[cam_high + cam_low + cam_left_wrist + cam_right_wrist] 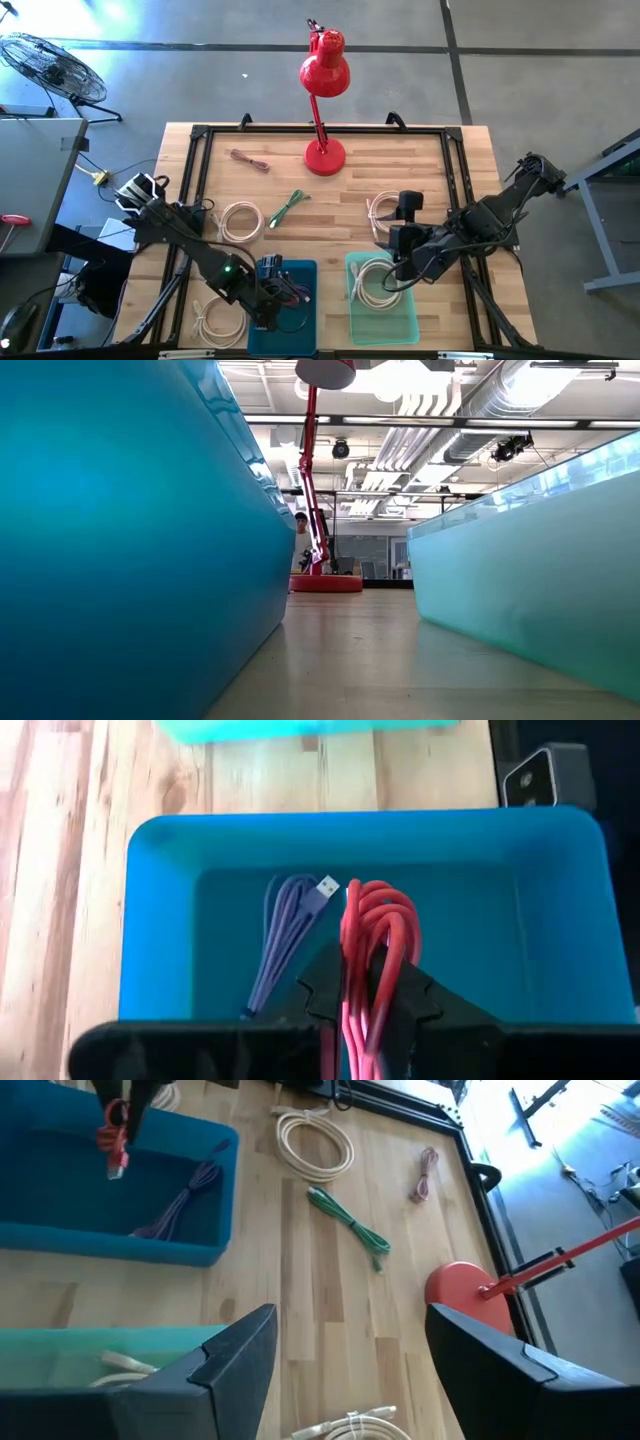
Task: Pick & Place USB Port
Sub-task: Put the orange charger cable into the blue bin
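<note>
Red cable (375,935): bundled, pinched in left gripper (368,982), hanging over blue bin (165,920) | purple cable (285,935): lying in that bin beside it | right gripper (350,1370): spread wide, empty, above teal bin (405,320)

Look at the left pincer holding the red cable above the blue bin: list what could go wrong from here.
1. The left pincer grips the looped red cable over the blue bin; on release, a loop might snag on a finger.
2. The red cable may land on the purple cable already lying inside and tangle with it.
3. The right pincer, open above the teal bin, works close by; the arms could crowd each other.
</note>
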